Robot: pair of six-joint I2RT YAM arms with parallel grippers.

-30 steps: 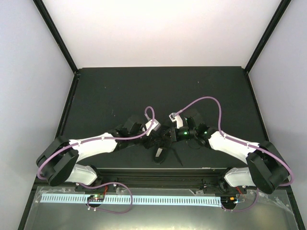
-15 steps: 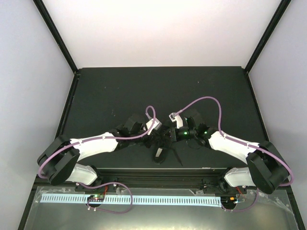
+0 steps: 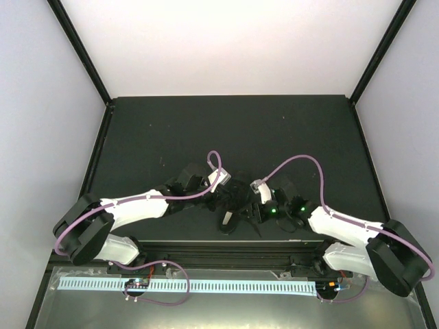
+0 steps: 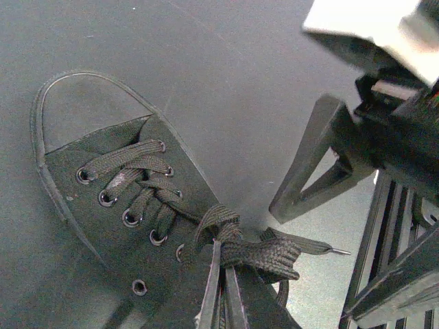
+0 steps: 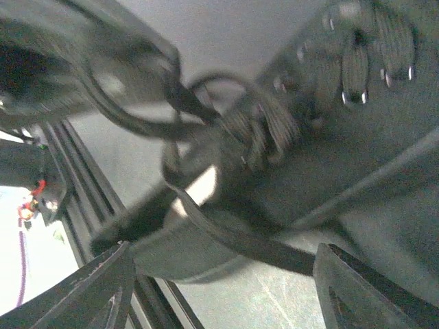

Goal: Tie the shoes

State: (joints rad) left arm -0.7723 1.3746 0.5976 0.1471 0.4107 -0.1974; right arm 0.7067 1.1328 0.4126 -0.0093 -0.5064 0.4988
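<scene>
A small black shoe [image 3: 227, 221] lies on the dark mat between my two arms, its toe [image 4: 75, 103] pointing away from the near edge. Thin black laces [image 4: 134, 179] cross the eyelets and bunch into a knot [image 4: 223, 223] near the shoe's opening. My left gripper [image 4: 223, 255] is shut on the lace at that knot [image 3: 224, 199]. My right gripper [image 5: 225, 250] stands open just right of the shoe [image 3: 252, 210], nothing between its fingers. A lace strand [image 5: 233, 236] runs across in front of it. The shoe [image 5: 343, 110] is blurred in the right wrist view.
The open fingers [image 4: 312, 161] of the right gripper show at the right of the left wrist view. A metal rail [image 3: 226, 247] runs along the table's near edge close behind the shoe. Purple cables [image 3: 302, 161] loop over both arms. The black mat [image 3: 226, 130] stretches away beyond the shoe.
My right gripper has let go, opened wide and drawn back toward the near right. The left gripper has shut on the lace and stayed at the shoe.
</scene>
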